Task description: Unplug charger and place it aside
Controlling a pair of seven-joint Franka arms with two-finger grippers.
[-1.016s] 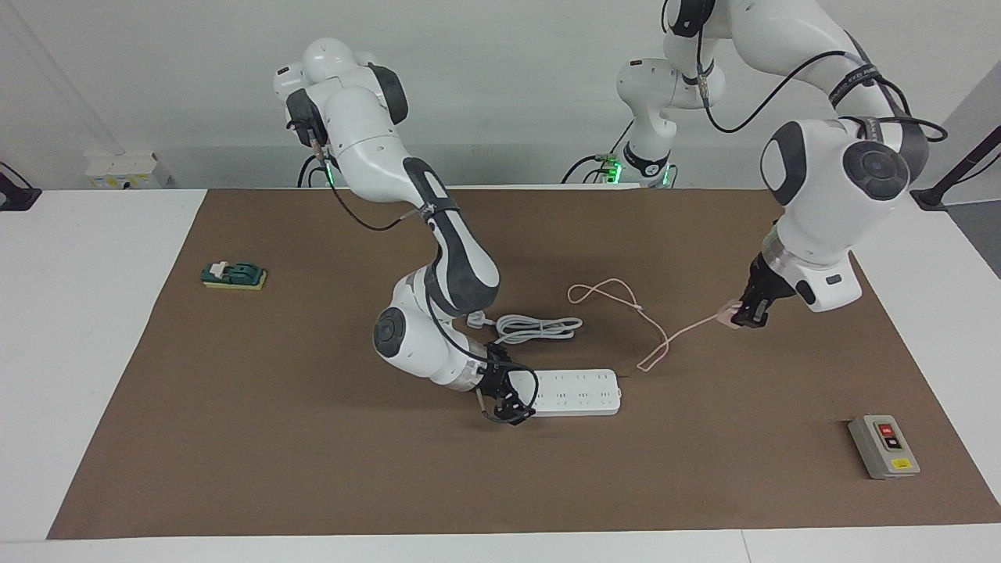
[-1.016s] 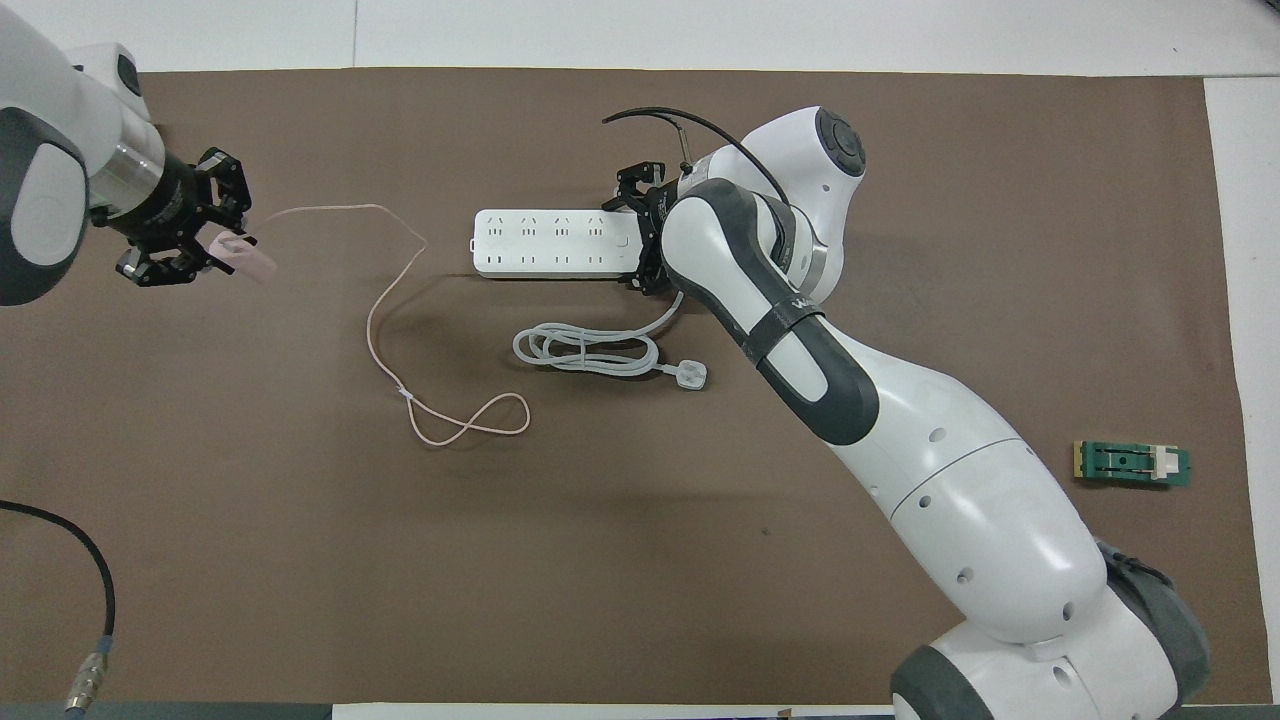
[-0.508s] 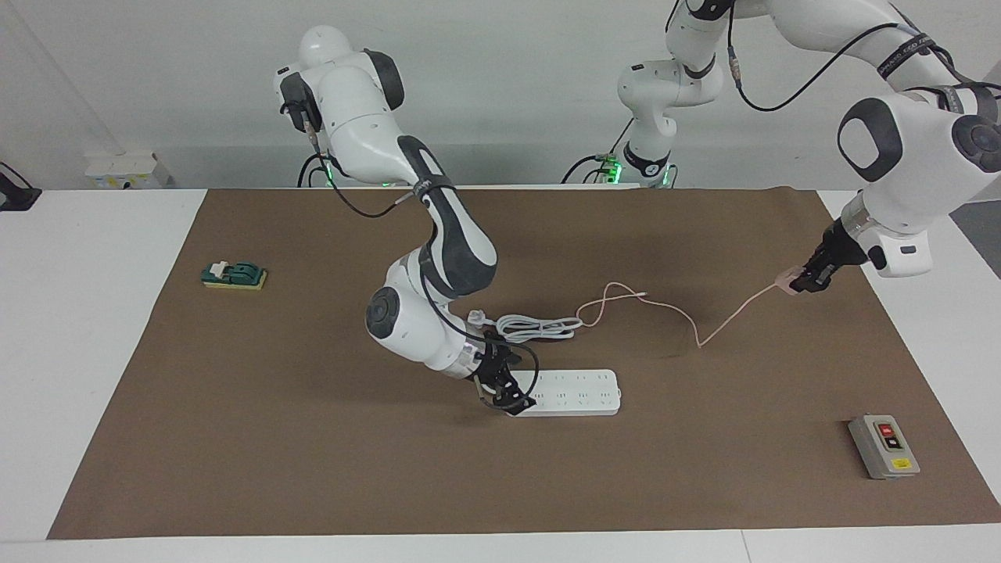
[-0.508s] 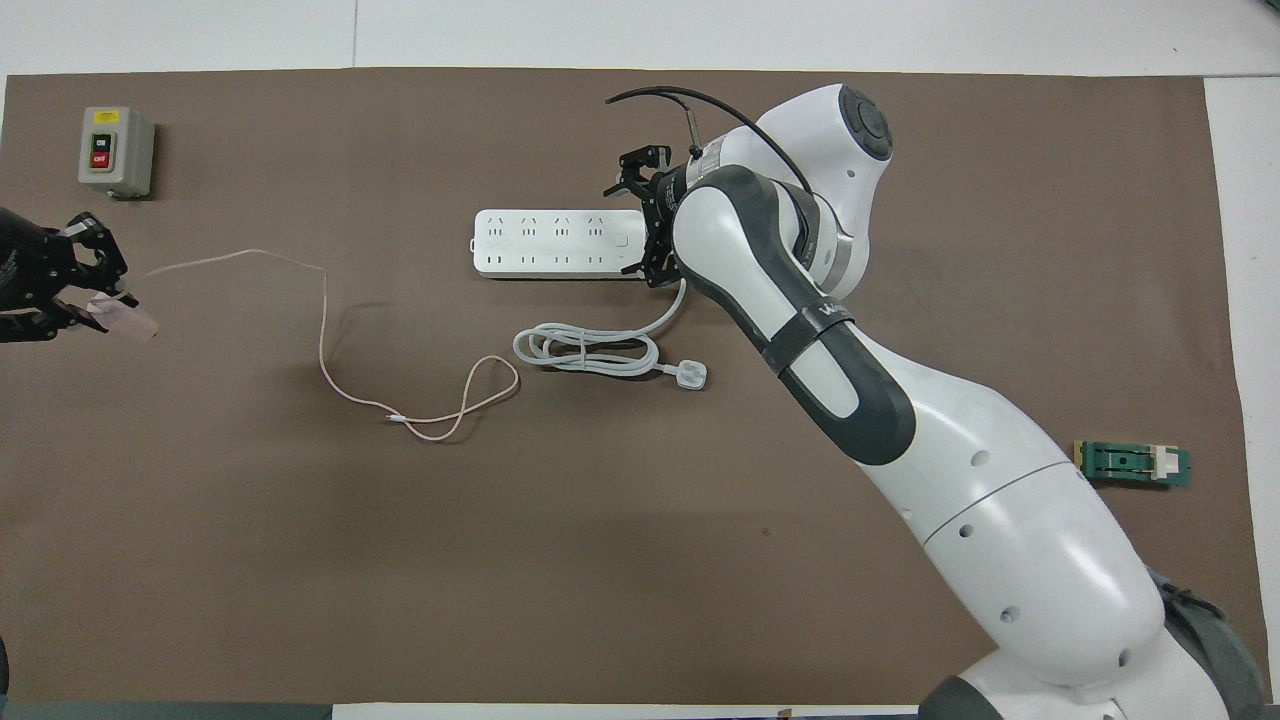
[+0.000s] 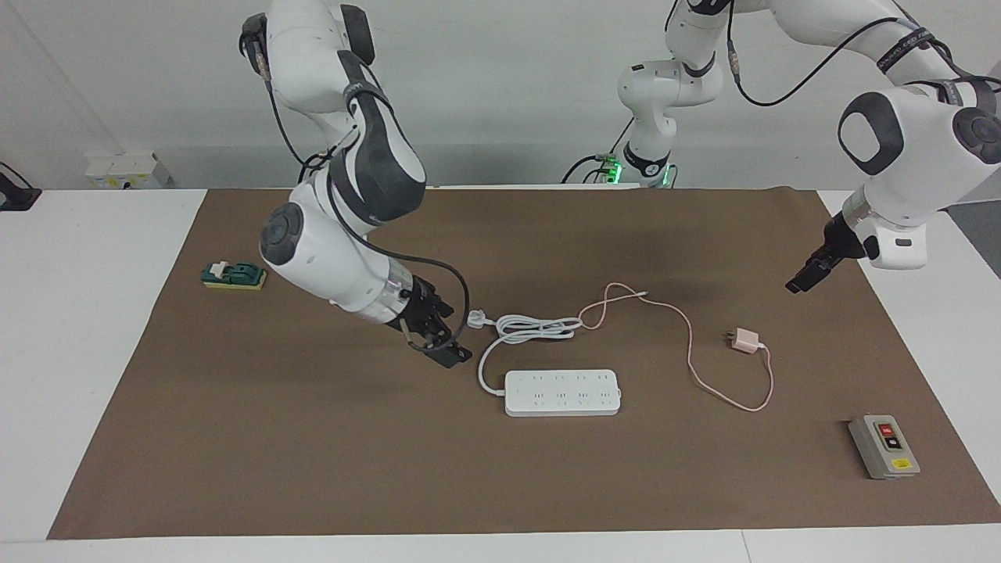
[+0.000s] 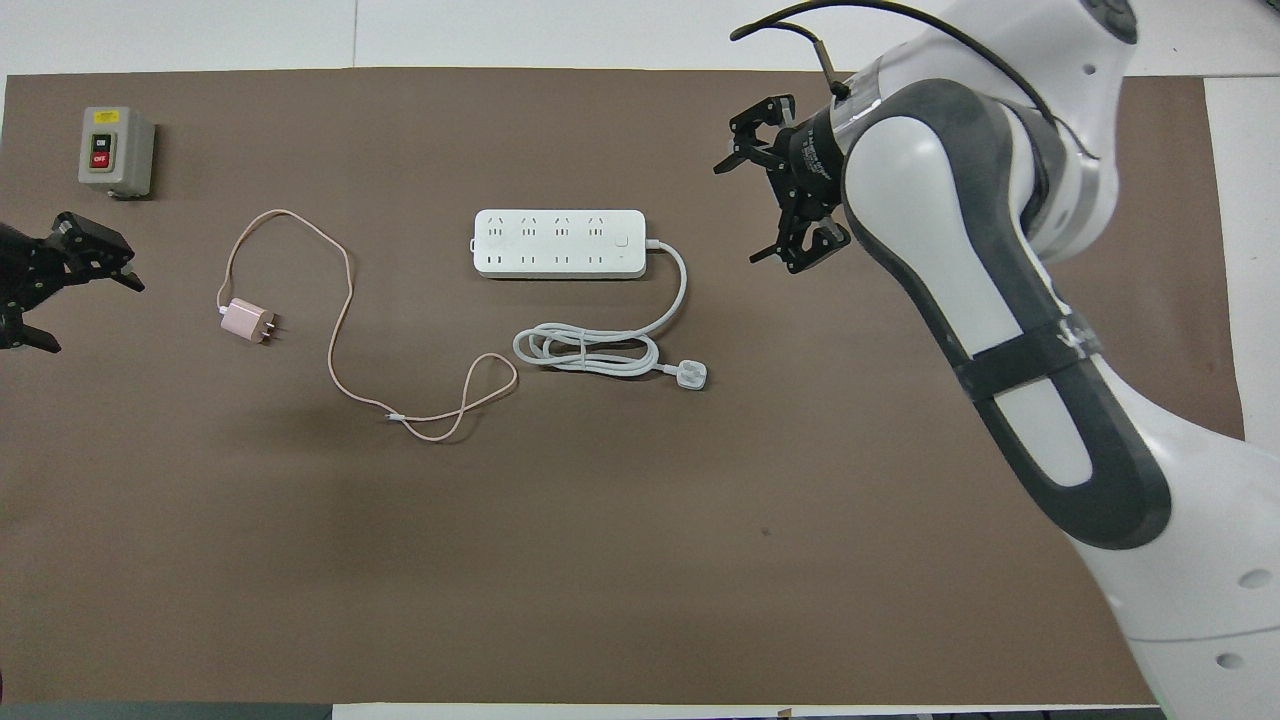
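Note:
The pale-pink charger (image 5: 745, 341) (image 6: 244, 321) lies loose on the brown mat, toward the left arm's end from the white power strip (image 5: 563, 391) (image 6: 558, 243). Its thin pink cable (image 5: 688, 352) (image 6: 340, 330) loops across the mat to the coiled white cord (image 5: 532, 328) (image 6: 590, 352). No plug sits in the strip's sockets. My left gripper (image 5: 799, 283) (image 6: 98, 318) hangs open and empty over the mat's edge, apart from the charger. My right gripper (image 5: 450, 356) (image 6: 737, 212) is open and empty, lifted off the strip's cord end.
A grey switch box (image 5: 884, 447) (image 6: 115, 150) with red and black buttons stands at the mat's corner by the left arm's end. A green block (image 5: 233, 275) lies at the right arm's end. The white cord's plug (image 6: 688, 375) rests beside its coil.
The left gripper opened and let go of the charger, which now lies on the mat. The right gripper released the power strip and pulled up and away from it.

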